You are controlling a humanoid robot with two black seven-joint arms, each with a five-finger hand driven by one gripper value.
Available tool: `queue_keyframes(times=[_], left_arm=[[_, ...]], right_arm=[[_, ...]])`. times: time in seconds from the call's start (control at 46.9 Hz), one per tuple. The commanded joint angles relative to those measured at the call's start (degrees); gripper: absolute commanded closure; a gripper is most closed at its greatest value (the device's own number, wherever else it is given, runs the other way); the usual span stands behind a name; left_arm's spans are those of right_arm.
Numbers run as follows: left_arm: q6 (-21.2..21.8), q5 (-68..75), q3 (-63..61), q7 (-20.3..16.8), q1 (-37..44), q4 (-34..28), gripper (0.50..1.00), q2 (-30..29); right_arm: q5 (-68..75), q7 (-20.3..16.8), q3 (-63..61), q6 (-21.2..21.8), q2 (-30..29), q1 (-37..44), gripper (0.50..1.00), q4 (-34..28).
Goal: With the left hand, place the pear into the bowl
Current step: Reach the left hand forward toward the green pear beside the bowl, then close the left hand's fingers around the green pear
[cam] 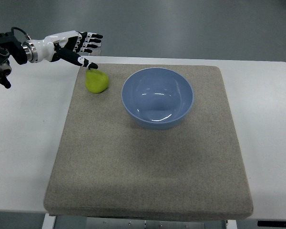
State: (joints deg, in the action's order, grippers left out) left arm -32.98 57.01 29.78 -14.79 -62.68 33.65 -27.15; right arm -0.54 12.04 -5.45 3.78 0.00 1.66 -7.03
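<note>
white table (pixel 267 119), grey felt mat (pixel 148 167) lying flat across its middle

Bright, even overhead light, soft shadows, sharp focus, faint glare inside the bowl (pixel 157 98).

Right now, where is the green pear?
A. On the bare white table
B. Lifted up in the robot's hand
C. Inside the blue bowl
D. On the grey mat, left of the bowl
D: the pear lies on the grey mat just left of the empty blue bowl, with the left hand open above it, a fingertip near its top.
</note>
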Motion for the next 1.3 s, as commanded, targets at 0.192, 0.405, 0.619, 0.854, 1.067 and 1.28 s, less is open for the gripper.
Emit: queue_keyframes(times=[0.192, 0.405, 0.619, 0.854, 1.067, 1.28], left_arm=[[9.2, 18.2, -10.3, -7.4, -3.3, 2.6, 0.508, -0.4], [16.3, 22.9, -15.7, -7.6, -3.6, 5.1, 0.508, 0.1], [17.2, 24.6, -15.8, -7.4, -3.6, 4.6, 0.508, 1.5], [20.1, 24.7, -17.4, -7.3, -2.8, 3.9, 0.508, 1.8], [24.1, 24.7, -20.8, -7.3, -2.2, 2.5, 0.508, 2.1], [26.3, 24.5, -22.6, -7.2, -2.1, 2.6, 0.516, 2.3]], right_arm=[[0.0, 0.0, 0.0, 0.0, 0.0, 0.0, 0.574, 0.0], [0.0, 0.0, 0.0, 0.0, 0.0, 0.0, 0.574, 0.0], [0.0, 0.0, 0.0, 0.0, 0.0, 0.0, 0.574, 0.0], [0.0, 0.0, 0.0, 0.0, 0.0, 0.0, 0.574, 0.0], [0.0, 0.0, 0.0, 0.0, 0.0, 0.0, 0.574, 0.0], [0.0, 0.0, 0.0, 0.0, 0.0, 0.0, 0.574, 0.0]])
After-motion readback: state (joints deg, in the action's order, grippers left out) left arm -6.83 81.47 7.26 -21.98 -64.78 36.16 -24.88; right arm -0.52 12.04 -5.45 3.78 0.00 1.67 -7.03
